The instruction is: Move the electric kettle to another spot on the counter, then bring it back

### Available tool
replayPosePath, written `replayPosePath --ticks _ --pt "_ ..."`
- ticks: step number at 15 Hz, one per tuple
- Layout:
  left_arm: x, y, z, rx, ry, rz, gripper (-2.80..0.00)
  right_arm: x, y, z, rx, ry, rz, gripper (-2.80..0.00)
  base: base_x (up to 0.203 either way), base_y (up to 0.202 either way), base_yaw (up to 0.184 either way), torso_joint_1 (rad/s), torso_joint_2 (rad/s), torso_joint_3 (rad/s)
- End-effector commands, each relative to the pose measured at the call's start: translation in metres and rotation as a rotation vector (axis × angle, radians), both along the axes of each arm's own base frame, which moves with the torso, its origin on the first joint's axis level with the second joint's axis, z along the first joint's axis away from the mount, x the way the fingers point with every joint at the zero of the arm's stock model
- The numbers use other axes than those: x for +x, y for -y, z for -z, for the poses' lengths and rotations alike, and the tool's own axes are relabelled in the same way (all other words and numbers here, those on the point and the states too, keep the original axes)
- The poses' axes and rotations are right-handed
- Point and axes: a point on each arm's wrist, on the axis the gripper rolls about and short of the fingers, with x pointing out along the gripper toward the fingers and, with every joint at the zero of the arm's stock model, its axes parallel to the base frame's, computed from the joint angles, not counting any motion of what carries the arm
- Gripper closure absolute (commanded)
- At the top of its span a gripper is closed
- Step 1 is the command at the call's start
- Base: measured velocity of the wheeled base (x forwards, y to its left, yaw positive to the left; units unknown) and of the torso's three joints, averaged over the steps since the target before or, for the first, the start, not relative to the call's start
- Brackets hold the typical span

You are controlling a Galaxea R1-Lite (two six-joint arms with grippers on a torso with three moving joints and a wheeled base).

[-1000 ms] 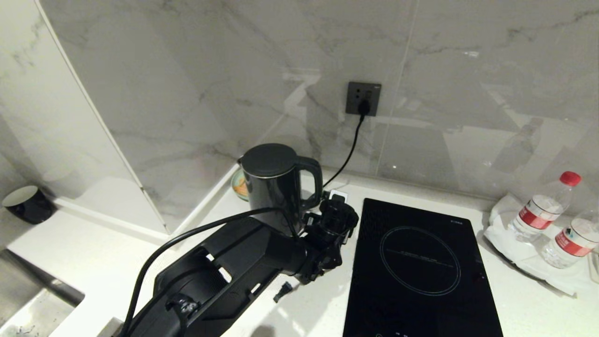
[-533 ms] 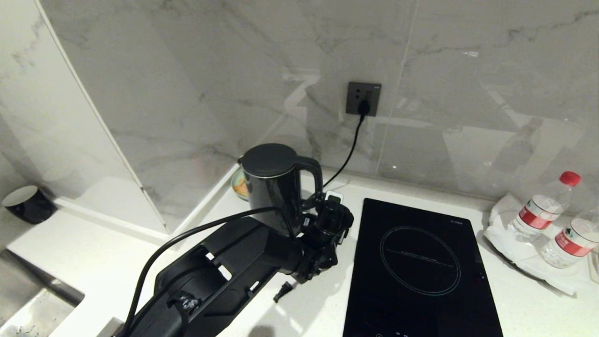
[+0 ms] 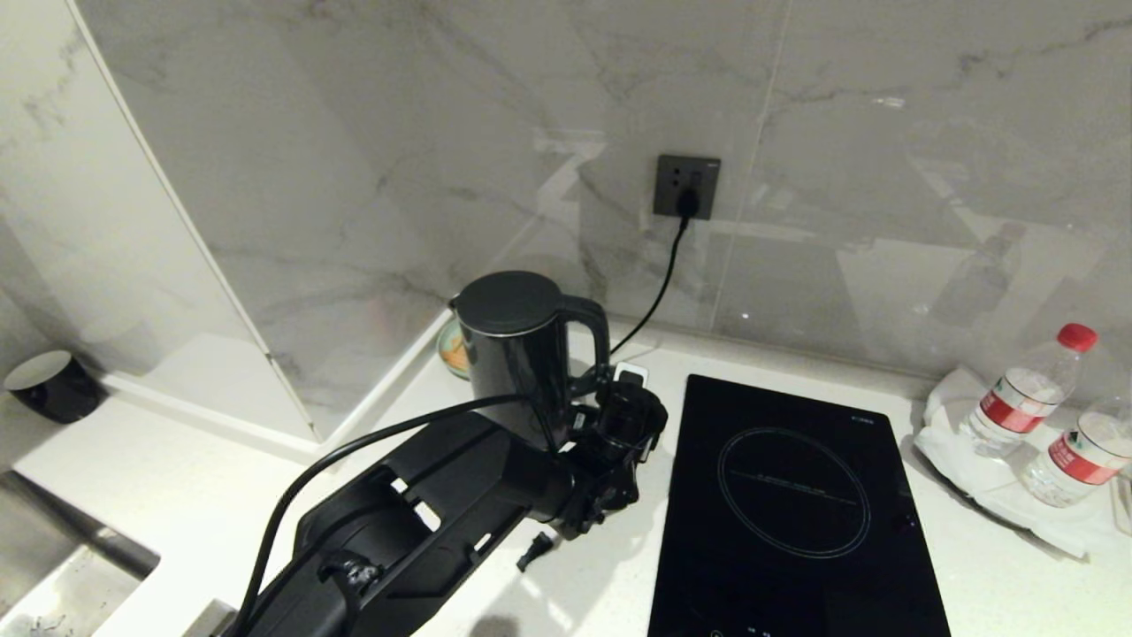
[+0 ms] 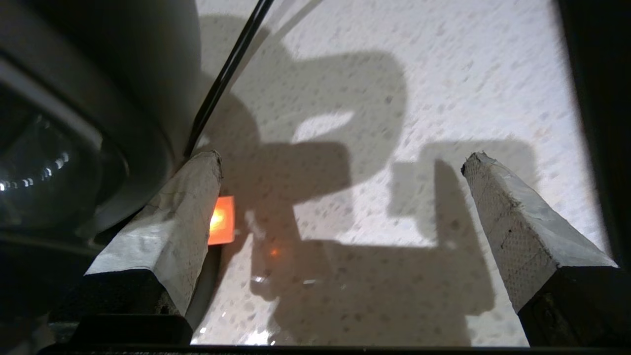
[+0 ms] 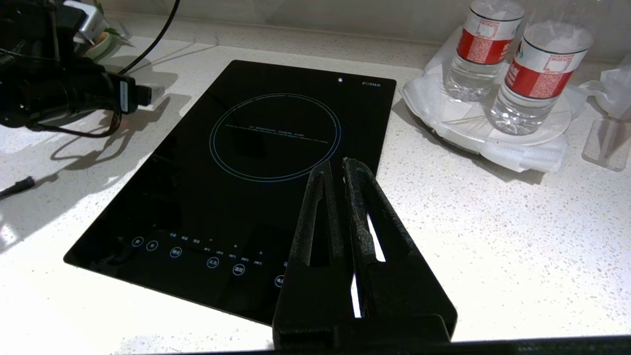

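Left pincer (image 3: 630, 395) spread wide, has crept a touch closer to the kettle (image 3: 522, 349) handle, nothing gripped yet; kettle upright at back of table (image 3: 610, 566) beside cooktop (image 3: 787, 504); right pincer (image 5: 337, 170) pressed together, parked.
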Motion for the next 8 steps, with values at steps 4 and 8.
replayPosePath --ticks 4,8 --pt "-0.021 0.01 -0.01 -0.027 0.022 0.037 -2.8 0.0 0.0 0.0 0.0 -0.001 0.0 0.0 0.0 0.0 0.0 0.0 0.0 0.0" --pt "-0.03 0.008 0.001 -0.017 0.003 0.043 -2.8 0.0 0.0 0.0 0.0 -0.001 0.0 0.0 0.0 0.0 0.0 0.0 0.0 0.0"
